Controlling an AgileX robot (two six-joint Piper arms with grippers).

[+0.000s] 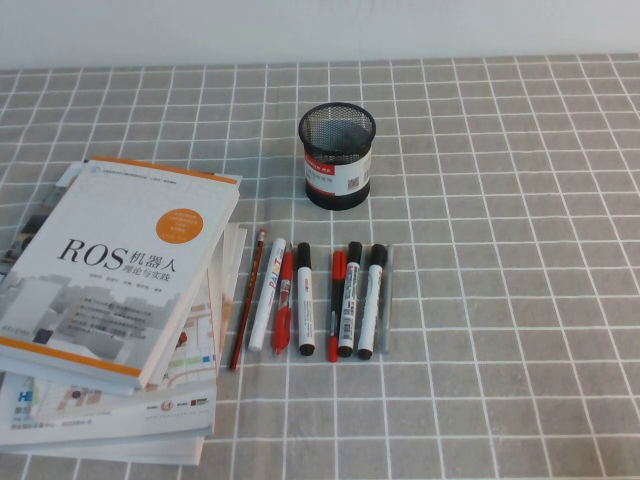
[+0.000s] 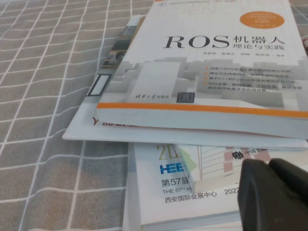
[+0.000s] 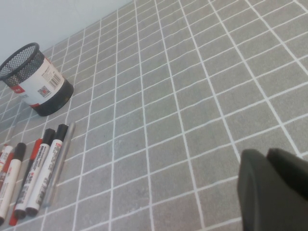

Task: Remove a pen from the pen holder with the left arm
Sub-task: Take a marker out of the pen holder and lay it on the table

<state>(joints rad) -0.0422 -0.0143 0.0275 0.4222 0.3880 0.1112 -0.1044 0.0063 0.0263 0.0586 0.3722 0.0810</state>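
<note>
A black mesh pen holder (image 1: 337,157) with a white and red label stands upright at the middle back of the table, and no pen sticks out of it. It also shows in the right wrist view as the pen holder (image 3: 34,79). Several pens and markers (image 1: 305,297) lie side by side in a row in front of it. My left gripper (image 2: 268,163) is shut with nothing in it, hovering over the near edge of a book stack. Off to the right of the pens, my right gripper (image 3: 266,154) is shut and empty over bare cloth. Neither arm shows in the high view.
A stack of books (image 1: 120,270), topped by a white and orange ROS book (image 2: 211,72), fills the near left of the table. A red pencil (image 1: 246,300) lies right beside it. A grey checked cloth (image 1: 520,300) covers the table.
</note>
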